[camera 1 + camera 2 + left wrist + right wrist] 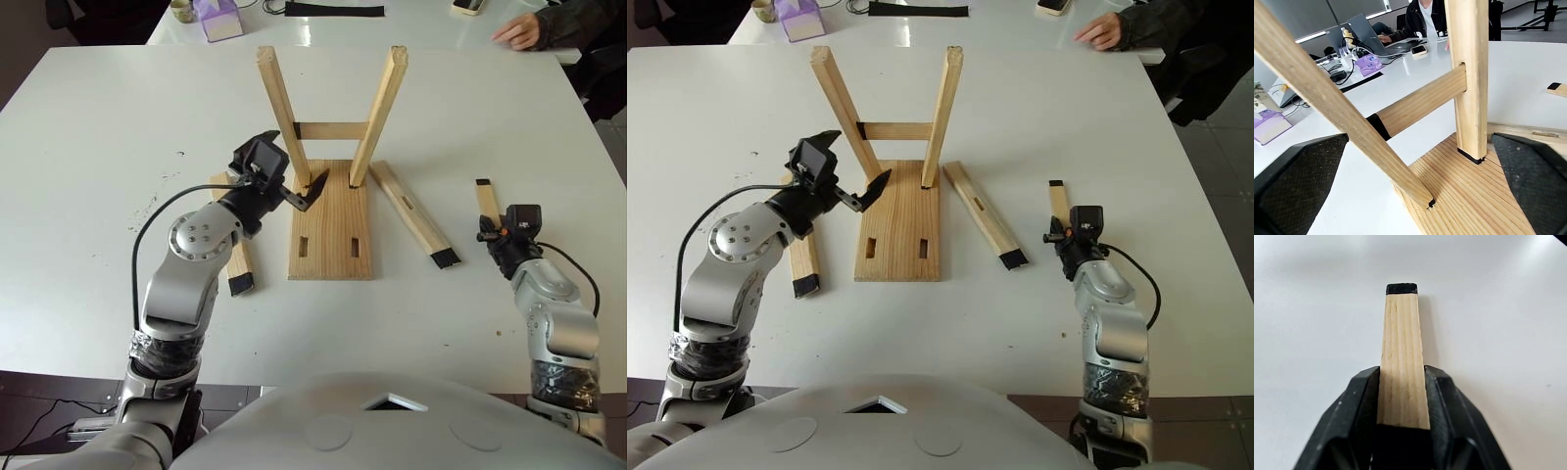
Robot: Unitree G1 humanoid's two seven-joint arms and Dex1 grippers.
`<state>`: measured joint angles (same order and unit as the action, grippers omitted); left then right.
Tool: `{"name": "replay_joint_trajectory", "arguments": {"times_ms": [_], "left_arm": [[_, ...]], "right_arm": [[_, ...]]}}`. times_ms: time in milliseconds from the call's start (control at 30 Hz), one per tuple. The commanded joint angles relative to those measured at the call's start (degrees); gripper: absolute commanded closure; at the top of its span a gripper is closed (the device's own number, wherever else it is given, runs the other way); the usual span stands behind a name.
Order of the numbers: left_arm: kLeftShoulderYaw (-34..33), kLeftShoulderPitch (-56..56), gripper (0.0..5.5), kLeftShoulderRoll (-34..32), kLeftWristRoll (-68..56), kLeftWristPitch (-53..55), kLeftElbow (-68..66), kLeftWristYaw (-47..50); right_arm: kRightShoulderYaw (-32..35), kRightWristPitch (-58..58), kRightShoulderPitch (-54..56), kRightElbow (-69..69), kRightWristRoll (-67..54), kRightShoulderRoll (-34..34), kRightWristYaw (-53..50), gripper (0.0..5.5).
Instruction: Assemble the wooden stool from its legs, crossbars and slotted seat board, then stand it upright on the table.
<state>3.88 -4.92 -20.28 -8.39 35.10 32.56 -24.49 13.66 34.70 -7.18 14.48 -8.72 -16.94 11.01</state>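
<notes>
At table centre, seat board (331, 235) lies flat, two legs (281, 113) slotted at its 12 o'clock end (crossbar (333, 129) joins them). Left gripper (290, 164) splayed open near their bases. Right gripper (487, 225), at 3 o'clock, clamps a short crossbar (484, 199).

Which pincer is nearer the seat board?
Left. The left pincer is open and empty, near the legs standing in the seat board; the right pincer is off to its right, shut on a crossbar.

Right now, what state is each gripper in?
Left gripper: open, empty, facing the standing legs.
Right gripper: shut on a crossbar.
</notes>
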Motion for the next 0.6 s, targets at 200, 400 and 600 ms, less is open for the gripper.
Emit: {"name": "replay_joint_trajectory", "arguments": {"times_ms": [200,400,600], "left_arm": [[-16.32,-1.75,1.01,-0.57,-42.93,13.64,8.72,-10.73],[-20.32,-8.58,1.92,-1.40,-59.80,14.09,4.47,-5.71],[-18.36,-12.72,1.96,-2.58,-68.81,13.42,3.44,-2.40]], "right_arm": [[8.25,9.87,21.09,13.32,-42.93,-12.94,27.86,4.19],[5.70,18.04,26.24,11.36,-55.81,-21.32,38.56,4.19],[1.65,21.38,29.00,9.43,-62.20,-21.80,39.57,4.19]]}}
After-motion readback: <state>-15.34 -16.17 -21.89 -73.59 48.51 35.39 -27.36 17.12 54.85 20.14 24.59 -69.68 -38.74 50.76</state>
